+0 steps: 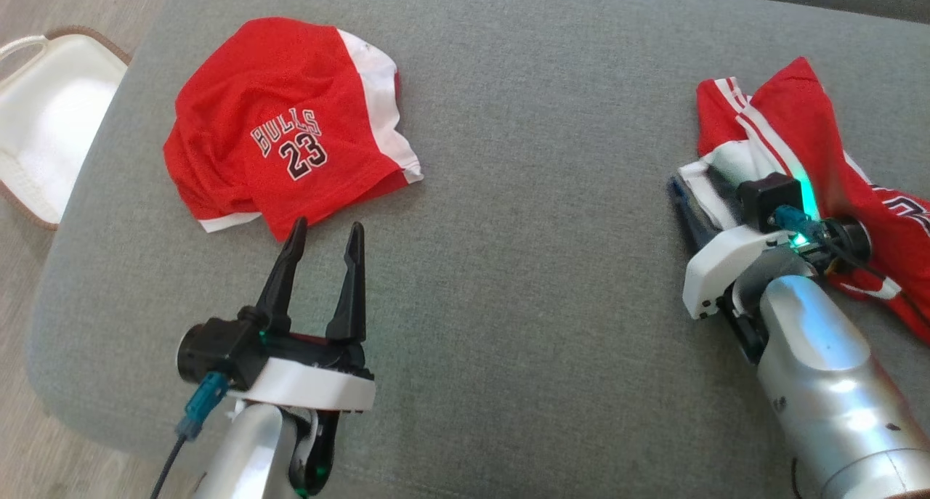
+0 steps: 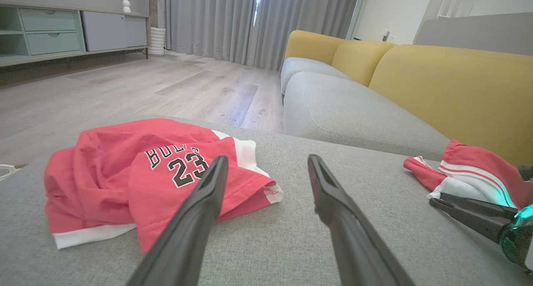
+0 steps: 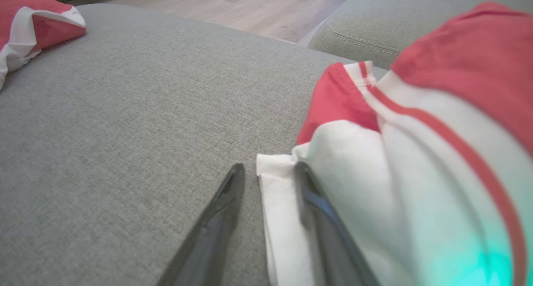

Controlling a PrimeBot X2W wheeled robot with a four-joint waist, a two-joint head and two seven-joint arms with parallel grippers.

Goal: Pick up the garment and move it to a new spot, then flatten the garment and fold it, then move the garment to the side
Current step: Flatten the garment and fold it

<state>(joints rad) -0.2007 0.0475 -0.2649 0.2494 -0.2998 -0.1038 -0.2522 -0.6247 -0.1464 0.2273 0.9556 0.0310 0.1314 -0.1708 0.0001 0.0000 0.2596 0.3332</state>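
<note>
Far left: white basket (image 1: 29, 45) on floor, cut off by frame; I couldn't make out contents. Red Bulls garment (image 1: 283, 121) lay crumpled on grey cushion (image 1: 545, 194), just beyond left gripper (image 1: 328, 226), fingers spread. Right: striped red garment (image 1: 799, 114), white hem between right gripper (image 3: 269, 167) fingers, narrow gap; couldn't tell if clamped.

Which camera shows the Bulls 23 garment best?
The head view: the Bulls 23 garment lies whole on the grey cushion, seen from above, print readable. The left wrist view sees it low and foreshortened, a finger of the left gripper crossing its near edge. The right wrist view catches a red-and-white corner at its top left.
</note>
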